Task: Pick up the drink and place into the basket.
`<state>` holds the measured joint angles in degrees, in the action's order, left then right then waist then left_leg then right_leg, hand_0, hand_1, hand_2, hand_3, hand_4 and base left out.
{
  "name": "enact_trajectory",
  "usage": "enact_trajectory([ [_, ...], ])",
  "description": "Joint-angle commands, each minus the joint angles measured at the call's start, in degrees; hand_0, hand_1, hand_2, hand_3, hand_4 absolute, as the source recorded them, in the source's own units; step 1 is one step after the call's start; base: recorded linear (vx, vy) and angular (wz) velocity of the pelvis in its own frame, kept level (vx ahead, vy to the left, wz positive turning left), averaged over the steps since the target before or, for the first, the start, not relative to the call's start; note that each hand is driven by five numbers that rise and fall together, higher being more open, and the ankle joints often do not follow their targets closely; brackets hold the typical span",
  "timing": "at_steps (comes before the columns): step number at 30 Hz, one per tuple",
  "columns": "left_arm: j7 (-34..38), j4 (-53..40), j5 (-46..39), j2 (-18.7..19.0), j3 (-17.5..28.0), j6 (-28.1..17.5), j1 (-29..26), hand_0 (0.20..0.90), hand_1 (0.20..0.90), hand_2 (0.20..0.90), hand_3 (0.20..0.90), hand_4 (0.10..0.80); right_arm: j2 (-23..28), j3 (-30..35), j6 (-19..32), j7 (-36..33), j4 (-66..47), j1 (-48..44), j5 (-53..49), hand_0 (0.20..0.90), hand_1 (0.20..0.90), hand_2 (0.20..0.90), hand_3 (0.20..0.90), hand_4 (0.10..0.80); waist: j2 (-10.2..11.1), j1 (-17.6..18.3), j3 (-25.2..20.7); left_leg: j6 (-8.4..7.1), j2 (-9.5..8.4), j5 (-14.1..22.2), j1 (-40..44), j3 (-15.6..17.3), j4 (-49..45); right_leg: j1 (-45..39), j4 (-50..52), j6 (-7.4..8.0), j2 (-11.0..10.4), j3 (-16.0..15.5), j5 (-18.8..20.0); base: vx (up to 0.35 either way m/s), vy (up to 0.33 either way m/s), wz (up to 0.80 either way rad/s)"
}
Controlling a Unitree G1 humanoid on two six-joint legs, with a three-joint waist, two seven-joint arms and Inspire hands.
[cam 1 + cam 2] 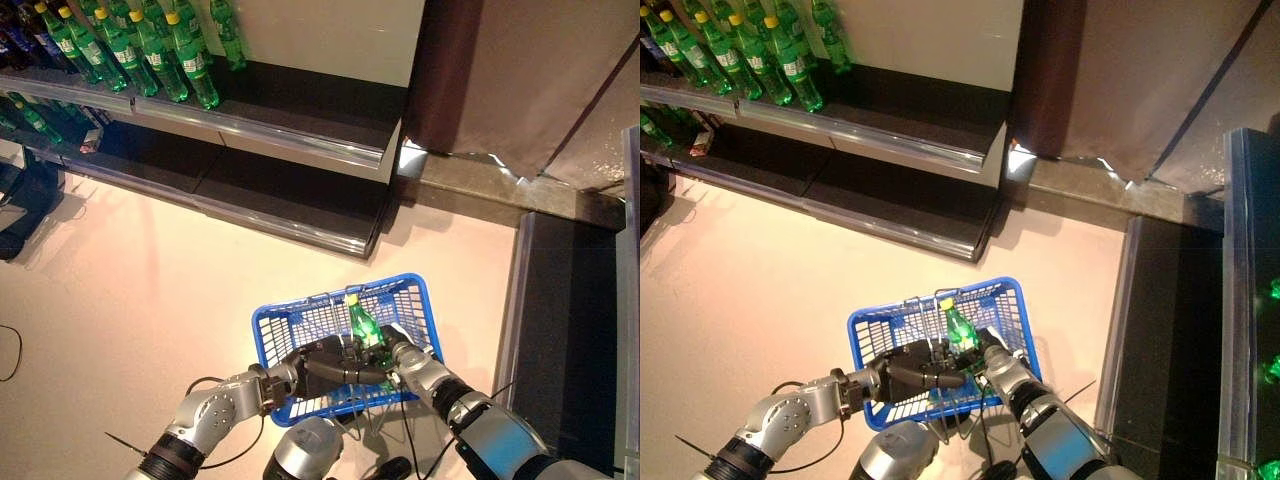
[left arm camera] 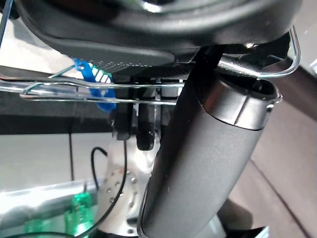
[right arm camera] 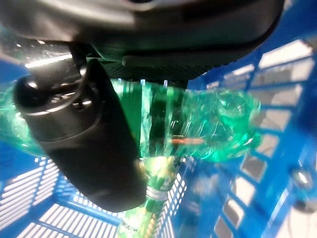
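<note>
Drink (image 1: 362,321), green bottle w/ yellow cap, is inside the blue basket (image 1: 418,300) on the floor, lying roughly flat, cap twd the shelves; right hand (image 1: 393,345) has thumb & fingers wrapped round its lower body, clear in right wrist view; left hand (image 1: 322,360) is curled round the basket's wire handle (image 2: 148,85) at the near rim; more green bottles (image 1: 150,45) stand in rows on the shelf (image 1: 300,135) well apart from the basket.
</note>
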<state>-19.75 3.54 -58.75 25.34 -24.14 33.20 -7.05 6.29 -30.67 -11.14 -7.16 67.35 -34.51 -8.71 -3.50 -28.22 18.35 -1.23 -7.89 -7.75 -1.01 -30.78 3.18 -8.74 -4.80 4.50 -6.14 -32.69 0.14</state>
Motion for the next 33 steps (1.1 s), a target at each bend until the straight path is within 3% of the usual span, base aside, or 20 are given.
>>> enact_trajectory([
  [1,-9.95,-15.82,-11.22,-8.75,-3.26,-3.39,1.11,0.300,0.300,0.300,0.200,0.100,-3.57,-2.60,-0.25,-1.58,-0.62,-5.60,3.11,0.900,0.900,0.900,0.900,0.800,1.00,-0.80,-7.45,2.96,-0.10,1.81,0.29,5.43,1.01,1.09,7.76,-1.81,-0.27,4.11,-3.12,0.000,0.000,0.00],
  [9,-6.86,-15.53,-12.11,-9.29,0.05,-4.13,2.17,0.300,0.300,0.300,0.200,0.100,-3.55,-1.99,0.46,-3.46,-1.50,-4.70,2.42,0.900,0.900,0.900,0.900,0.800,2.24,-0.34,-8.07,3.01,0.16,2.45,1.08,6.48,1.05,0.85,6.61,-1.61,0.23,5.87,-2.10,0.000,0.000,0.00],
  [18,-3.25,-14.02,-10.70,-8.91,5.42,-7.95,4.46,0.300,0.300,0.300,0.200,0.100,-0.99,-0.09,6.89,-7.85,-10.34,-1.60,-4.46,0.900,0.900,0.900,0.900,0.800,3.35,1.91,-8.23,3.52,-0.01,2.37,1.37,8.71,0.70,1.43,4.72,-1.28,0.47,8.49,0.90,-0.029,0.009,-0.16],
  [21,-2.61,-11.18,-8.72,-7.72,8.58,-12.44,5.81,0.300,0.300,0.300,0.200,0.100,1.29,1.26,8.13,-10.65,-23.17,2.35,-7.39,0.900,0.900,0.900,0.900,0.800,3.91,3.65,-8.19,3.77,0.24,2.90,1.87,10.34,0.86,1.78,4.37,-1.03,0.71,10.08,1.40,-0.050,-0.011,-0.29],
  [24,-0.45,-5.61,-8.54,-8.20,13.30,-19.67,8.10,0.300,0.300,0.300,0.200,0.100,4.22,3.07,11.47,-7.34,-39.28,10.96,-7.04,0.900,0.900,0.900,0.900,0.800,4.60,7.21,-8.55,4.19,0.50,3.58,2.29,12.82,1.14,2.72,3.95,-0.54,0.98,13.03,2.07,-0.086,0.025,-0.54],
  [26,2.09,0.39,-6.74,-9.06,17.04,-28.12,9.51,0.300,0.300,0.300,0.200,0.100,6.98,5.69,16.31,2.21,-50.01,17.95,-6.58,0.900,0.900,0.900,0.900,0.800,5.25,11.01,-8.84,4.61,0.80,4.25,3.13,15.59,1.46,3.40,3.62,0.00,1.49,16.39,2.55,-0.092,0.018,-0.65],
  [28,2.16,6.31,-6.75,-9.84,19.88,-32.38,9.40,0.300,0.300,0.300,0.200,0.100,9.94,8.14,17.69,9.35,-54.16,20.22,-8.71,0.900,0.900,0.900,0.900,0.800,5.74,13.39,-9.18,4.70,1.09,4.70,3.64,17.58,1.64,3.75,3.37,0.32,1.82,18.37,2.77,-0.061,0.014,-0.88],
  [33,7.15,18.29,-6.52,-10.98,24.22,-42.17,7.74,0.300,0.300,0.300,0.200,0.100,13.35,12.96,20.14,16.41,-58.09,21.50,-13.32,0.900,0.900,0.900,0.900,0.800,6.76,17.81,-10.00,4.60,1.70,5.88,4.88,22.02,1.82,3.84,1.85,0.51,2.75,22.16,3.82,-0.030,-0.016,-0.75],
])
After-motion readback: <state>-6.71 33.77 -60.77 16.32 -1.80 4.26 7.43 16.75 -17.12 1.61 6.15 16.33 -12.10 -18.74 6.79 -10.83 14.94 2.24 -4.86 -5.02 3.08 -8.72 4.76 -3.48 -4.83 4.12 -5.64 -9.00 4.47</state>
